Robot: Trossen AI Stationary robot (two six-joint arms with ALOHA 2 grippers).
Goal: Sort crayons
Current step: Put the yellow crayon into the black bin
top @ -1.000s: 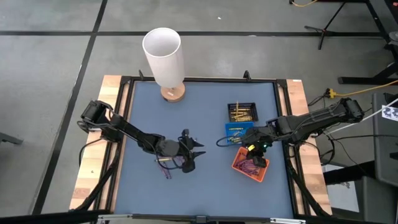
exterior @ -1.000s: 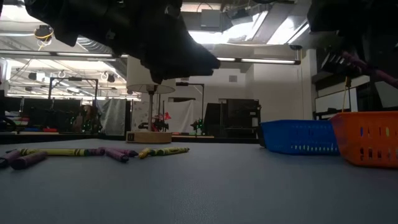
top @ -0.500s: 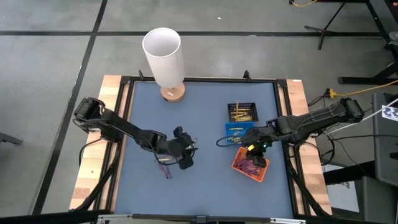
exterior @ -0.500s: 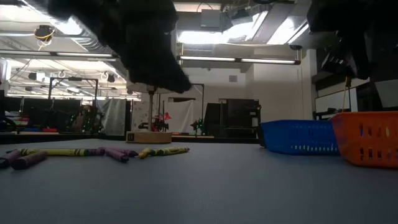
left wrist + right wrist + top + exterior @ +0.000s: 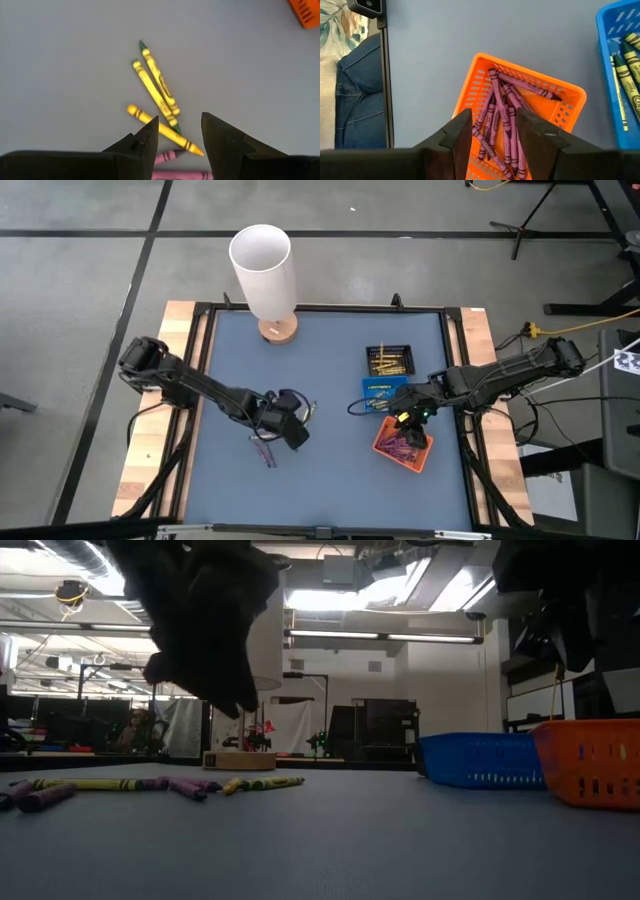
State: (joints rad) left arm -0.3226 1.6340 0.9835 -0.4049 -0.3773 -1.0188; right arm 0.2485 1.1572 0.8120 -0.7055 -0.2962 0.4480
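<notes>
While the left gripper (image 5: 179, 131) hangs low over the surface (image 5: 330, 470), fingers (image 5: 142, 142) narrowly parted and empty, loose yellow and purple crayons (image 5: 159, 95) lie scattered just beneath it, left of centre. To the right, the right gripper (image 5: 494, 131) hovers over the orange tray (image 5: 470, 85), fingers slightly apart and empty, with purple crayons piled inside. Beyond sit the blue tray (image 5: 385, 391) and, farther, the black tray (image 5: 390, 360) of yellow ones.

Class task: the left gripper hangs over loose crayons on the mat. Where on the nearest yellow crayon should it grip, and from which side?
Grip the yellow crayon mid-barrel, from straight above. It lies flat and close against its neighbours there, right under the open left gripper, so the fingers could probably straddle its thin width.
</notes>
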